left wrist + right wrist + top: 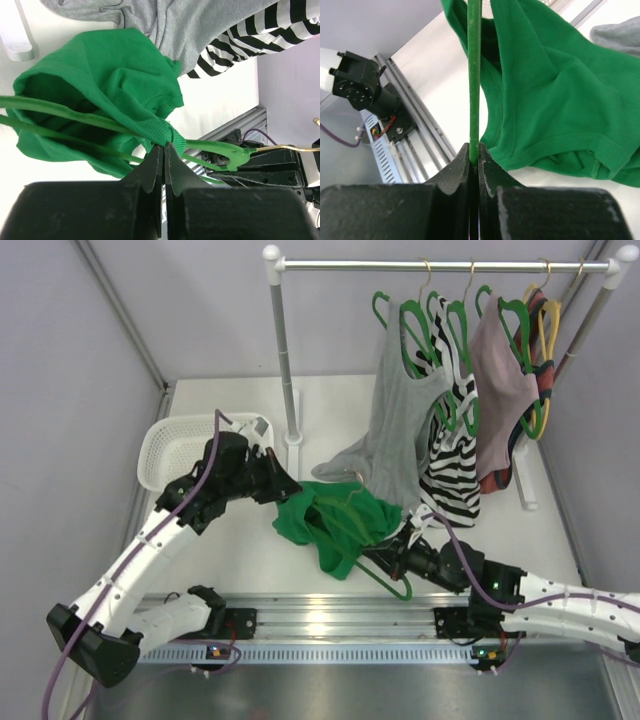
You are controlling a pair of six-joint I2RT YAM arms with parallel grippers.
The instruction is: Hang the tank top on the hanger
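The bright green tank top (335, 520) is bunched in the middle of the table, draped partly over the green hanger (388, 578). My left gripper (290, 487) sits at the top's left side. In the left wrist view it (165, 146) is shut on the ribbed hem of the tank top (115, 85), with the hanger's arms (60, 112) passing through the fabric and its gold hook (292, 148) at the right. My right gripper (402, 558) is shut on the hanger. In the right wrist view its jaws (474, 156) pinch the hanger's thin bar (474, 75) beside the tank top (555, 90).
A white basket (165, 448) stands at the back left. The clothes rack (440, 265) at the back carries a grey tank top (400, 430), a striped top (455, 468), a mauve top (500, 380), several green hangers and a yellow hanger (549, 322). The rack's pole (283, 360) stands behind the left gripper.
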